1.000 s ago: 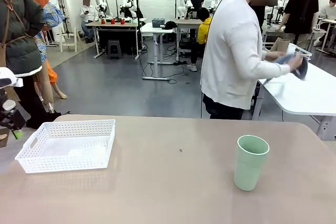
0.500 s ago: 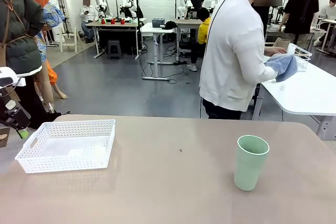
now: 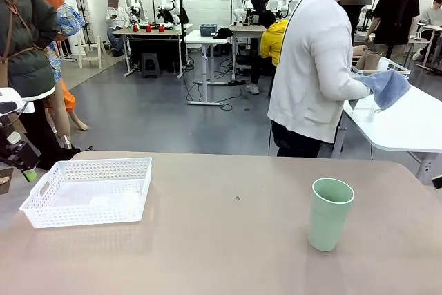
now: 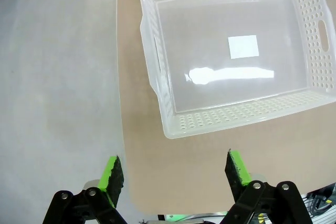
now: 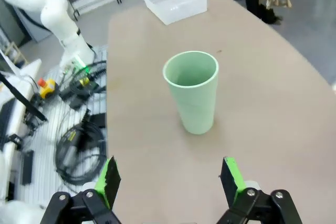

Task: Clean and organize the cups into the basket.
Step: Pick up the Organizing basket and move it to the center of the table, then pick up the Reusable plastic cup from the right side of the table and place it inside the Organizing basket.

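Counter (image 3: 207, 253): white basket (image 3: 83, 213) empty, mint cup (image 3: 330, 213) standing well apart, so we've nothing loaded; left hand (image 4: 174, 166) and right hand (image 5: 168, 174) both spread, empty.

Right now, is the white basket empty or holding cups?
Empty: the basket holds nothing but a floor label; the mint cup stands upright outside it.

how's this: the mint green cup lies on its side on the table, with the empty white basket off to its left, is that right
Not quite. The mint green cup stands upright, mouth up, not on its side; the front view shows this, and so does the right wrist view. The rest holds: it is on the table, and the white basket is empty, off to its left.
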`<state>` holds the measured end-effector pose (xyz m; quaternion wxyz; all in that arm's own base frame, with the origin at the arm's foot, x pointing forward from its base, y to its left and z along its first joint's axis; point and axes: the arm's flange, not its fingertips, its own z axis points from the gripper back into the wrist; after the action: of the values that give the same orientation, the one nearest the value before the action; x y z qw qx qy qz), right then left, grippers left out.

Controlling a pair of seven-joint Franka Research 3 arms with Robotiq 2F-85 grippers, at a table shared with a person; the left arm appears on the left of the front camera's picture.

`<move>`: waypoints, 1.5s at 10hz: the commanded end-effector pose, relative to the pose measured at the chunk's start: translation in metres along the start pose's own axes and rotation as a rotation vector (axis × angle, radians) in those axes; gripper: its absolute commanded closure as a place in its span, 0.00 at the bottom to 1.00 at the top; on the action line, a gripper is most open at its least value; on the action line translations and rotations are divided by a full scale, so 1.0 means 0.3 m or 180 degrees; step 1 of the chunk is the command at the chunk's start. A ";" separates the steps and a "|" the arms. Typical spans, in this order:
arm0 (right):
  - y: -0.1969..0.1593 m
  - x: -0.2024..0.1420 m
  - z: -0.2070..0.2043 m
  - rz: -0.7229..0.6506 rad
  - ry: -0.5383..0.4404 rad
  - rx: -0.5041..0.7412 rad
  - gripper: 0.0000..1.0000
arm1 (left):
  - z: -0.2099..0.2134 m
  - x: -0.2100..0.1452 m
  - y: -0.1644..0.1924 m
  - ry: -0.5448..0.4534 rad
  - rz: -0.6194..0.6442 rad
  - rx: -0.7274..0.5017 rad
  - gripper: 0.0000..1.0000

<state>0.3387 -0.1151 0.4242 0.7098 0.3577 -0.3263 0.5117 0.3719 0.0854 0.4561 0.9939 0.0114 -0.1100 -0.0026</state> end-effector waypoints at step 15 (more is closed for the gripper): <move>-0.241 -0.007 -0.421 0.0954 -0.0013 0.0417 0.00 | -0.184 0.068 -0.073 0.0399 0.0080 0.0106 0.00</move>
<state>0.4099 -0.0335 0.3575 0.6276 0.3378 -0.3277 0.6202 0.4043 0.0560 0.4076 0.9992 0.0189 -0.0358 -0.0009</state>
